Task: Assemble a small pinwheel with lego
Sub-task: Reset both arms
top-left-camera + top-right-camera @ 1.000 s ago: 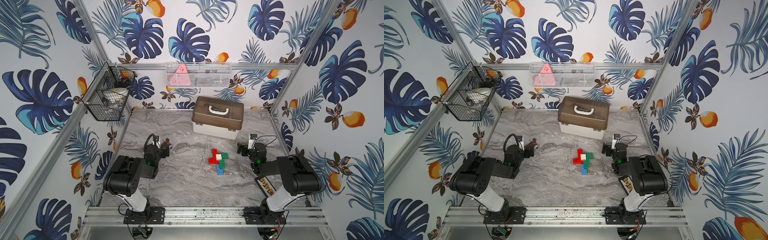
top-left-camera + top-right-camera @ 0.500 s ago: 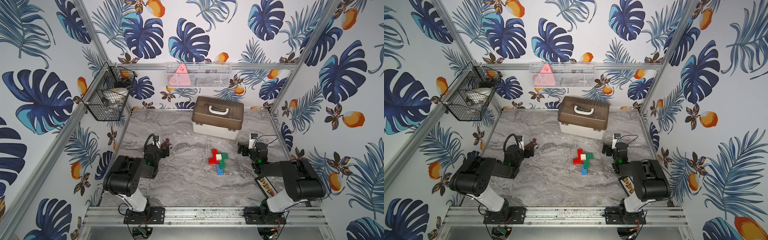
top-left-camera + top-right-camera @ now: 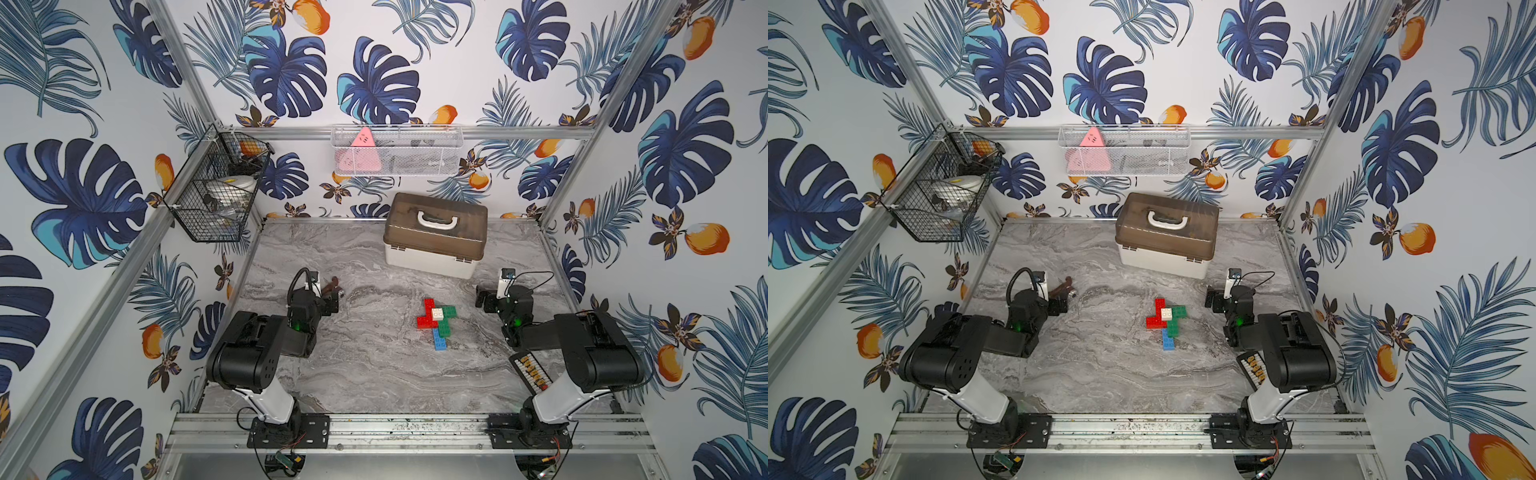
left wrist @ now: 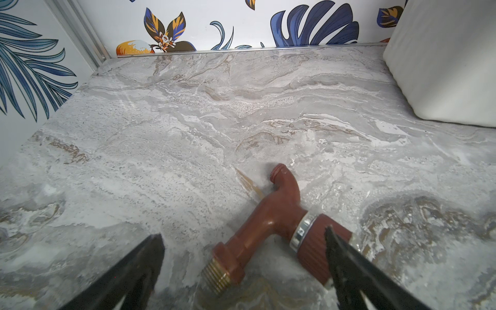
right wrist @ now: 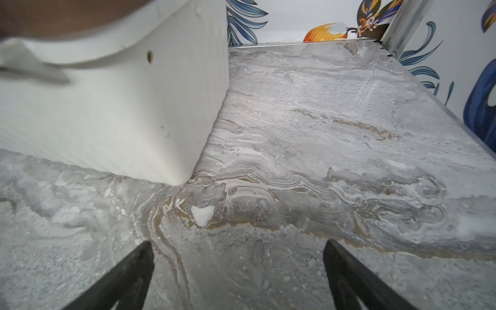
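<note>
The pinwheel (image 3: 436, 322) lies flat in the middle of the marble table. Its lego bricks are joined, with red arms to the left and back, green to the right and front, and blue nearest the front around a white square (image 3: 1166, 313). My left gripper (image 3: 332, 300) is held low over the table well to the left of it. My right gripper (image 3: 483, 301) rests low to its right. In the left wrist view the left gripper (image 4: 243, 236) stands open around a brown tap without gripping it. The right gripper (image 5: 237, 243) is open over bare marble. Neither wrist view shows the bricks.
A white box with a brown lid (image 3: 434, 232) stands at the back, just ahead of the right gripper. The brown tap (image 4: 276, 214) lies by the left fingers. A black tray of yellow beads (image 3: 532, 372) sits under the right arm. A wire basket (image 3: 216, 195) and a mesh shelf (image 3: 395, 149) hang on the walls.
The right arm's elbow has settled slightly back and down. Its gripper has hardly moved. The left arm and the bricks are unchanged.
</note>
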`<state>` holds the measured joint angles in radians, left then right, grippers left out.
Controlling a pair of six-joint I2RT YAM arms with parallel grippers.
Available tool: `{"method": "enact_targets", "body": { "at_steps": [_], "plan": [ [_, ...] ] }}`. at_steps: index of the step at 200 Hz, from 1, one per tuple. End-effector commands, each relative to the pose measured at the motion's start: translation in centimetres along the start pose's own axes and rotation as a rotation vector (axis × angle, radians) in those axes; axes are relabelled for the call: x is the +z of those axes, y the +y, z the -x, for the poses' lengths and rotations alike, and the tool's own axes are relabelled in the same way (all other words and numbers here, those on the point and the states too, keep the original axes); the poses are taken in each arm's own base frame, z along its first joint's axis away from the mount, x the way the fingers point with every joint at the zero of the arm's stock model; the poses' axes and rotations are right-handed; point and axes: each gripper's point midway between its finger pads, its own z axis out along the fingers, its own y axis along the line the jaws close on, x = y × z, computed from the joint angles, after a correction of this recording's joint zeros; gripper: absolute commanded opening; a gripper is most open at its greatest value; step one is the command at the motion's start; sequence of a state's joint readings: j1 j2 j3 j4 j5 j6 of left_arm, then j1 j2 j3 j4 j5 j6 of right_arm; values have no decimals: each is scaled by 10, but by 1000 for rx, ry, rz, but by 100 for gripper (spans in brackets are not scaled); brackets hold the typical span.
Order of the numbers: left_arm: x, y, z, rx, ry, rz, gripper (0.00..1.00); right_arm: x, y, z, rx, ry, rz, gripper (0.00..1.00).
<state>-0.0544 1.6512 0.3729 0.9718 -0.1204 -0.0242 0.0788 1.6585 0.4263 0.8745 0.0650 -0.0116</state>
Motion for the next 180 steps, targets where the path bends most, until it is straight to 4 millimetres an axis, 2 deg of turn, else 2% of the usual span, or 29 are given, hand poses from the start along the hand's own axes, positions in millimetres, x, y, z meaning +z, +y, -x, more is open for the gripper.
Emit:
{"method": "enact_targets", "body": {
  "at_steps": [1, 77, 96, 112, 131, 151, 165, 170, 180],
  "plan": [
    [0, 0, 11, 9, -42, -2, 99, -1, 1, 8, -14, -29, -28, 100],
    [0, 0, 11, 9, -43, -1, 99, 1, 3, 8, -9, -26, -4, 100],
    [0, 0, 11, 9, -41, -1, 99, -6, 4, 17, -25, -67, -13, 100],
    [0, 0, 11, 9, -42, -1, 99, -22, -3, 34, -20, -65, -67, 100],
    [0, 0, 10, 9, -40, -1, 99, -35, 4, 41, -40, -79, -18, 100],
    [0, 0, 11, 9, -42, -1, 99, -28, 5, 30, -23, -141, -13, 100],
    [0, 0, 11, 9, -43, -2, 99, -12, 2, 9, -18, -92, -30, 100],
    [0, 0, 10, 9, -40, -3, 99, -7, -1, 15, -12, -121, -54, 100],
    [-1, 0, 10, 9, -42, -2, 99, -1, -10, 5, 23, -2, -100, 100]
  ]
}}
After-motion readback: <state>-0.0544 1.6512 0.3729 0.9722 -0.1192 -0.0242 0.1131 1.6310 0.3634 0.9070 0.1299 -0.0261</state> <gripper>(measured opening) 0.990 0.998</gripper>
